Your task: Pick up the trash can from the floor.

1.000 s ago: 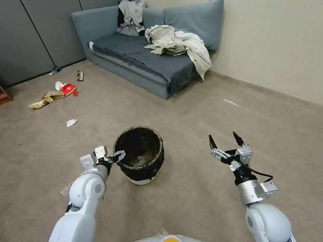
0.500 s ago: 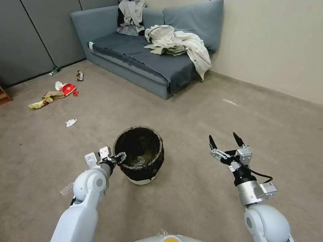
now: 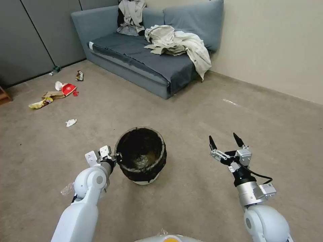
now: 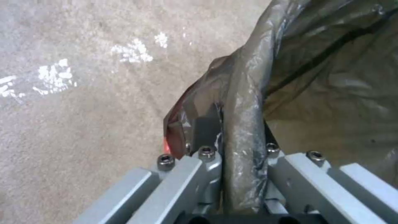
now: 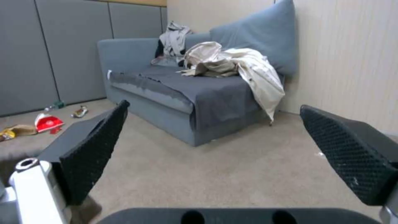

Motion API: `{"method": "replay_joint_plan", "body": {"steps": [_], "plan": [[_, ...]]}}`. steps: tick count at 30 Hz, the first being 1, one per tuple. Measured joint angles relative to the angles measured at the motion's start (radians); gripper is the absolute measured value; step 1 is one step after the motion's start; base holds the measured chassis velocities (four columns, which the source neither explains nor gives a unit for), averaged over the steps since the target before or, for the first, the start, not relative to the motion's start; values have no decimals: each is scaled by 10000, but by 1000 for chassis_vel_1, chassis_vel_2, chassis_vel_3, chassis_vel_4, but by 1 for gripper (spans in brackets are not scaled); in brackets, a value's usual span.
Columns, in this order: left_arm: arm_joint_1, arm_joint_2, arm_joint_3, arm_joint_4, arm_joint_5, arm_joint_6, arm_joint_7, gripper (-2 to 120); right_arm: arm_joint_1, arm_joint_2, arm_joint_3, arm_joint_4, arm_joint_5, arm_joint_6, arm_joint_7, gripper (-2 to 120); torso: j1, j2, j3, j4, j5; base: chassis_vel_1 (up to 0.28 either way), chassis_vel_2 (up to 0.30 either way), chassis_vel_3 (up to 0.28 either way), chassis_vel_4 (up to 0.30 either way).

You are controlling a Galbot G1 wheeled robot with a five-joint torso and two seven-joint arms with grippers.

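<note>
The trash can (image 3: 143,158), a small round white bin lined with a dark bag folded over its rim, stands on the beige carpet floor (image 3: 202,121) in front of me. My left gripper (image 3: 117,157) is shut on the can's near left rim. In the left wrist view the fingers clamp the bag-covered rim (image 4: 242,124), one finger inside the can and one outside. My right gripper (image 3: 225,140) hangs open well to the right of the can, above bare carpet, with nothing between its black fingertips (image 5: 93,146).
A grey sofa (image 3: 141,57) with heaped clothes stands against the far wall. Litter (image 3: 65,89) lies on the carpet at the far left, with a white scrap (image 3: 71,122) nearer. A crumpled wrapper (image 3: 66,189) lies by my left arm. Open carpet surrounds the can.
The left gripper has closed on the rim, and the can has shifted and tilted slightly to the right. The right arm has stayed put.
</note>
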Motion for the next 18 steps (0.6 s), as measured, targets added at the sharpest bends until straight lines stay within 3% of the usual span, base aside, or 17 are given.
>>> {"method": "replay_joint_plan", "body": {"steps": [6,13,18], "plan": [[181,13,-204,-681,-336,24,-240,1,-12,-20,6,1,3,6,0,100,0,0,0,0,3,0,0,0,0],[1075,177,-753,-2864,-1003,557,-639,1,-27,-56,21,105,26,2,11,100,-1,0,0,2,4,0,0,0,0],[1219,262,-842,-3233,-1081,562,-713,1,-32,-60,12,149,36,-14,13,100,-1,0,-1,0,3,0,0,0,0]]}}
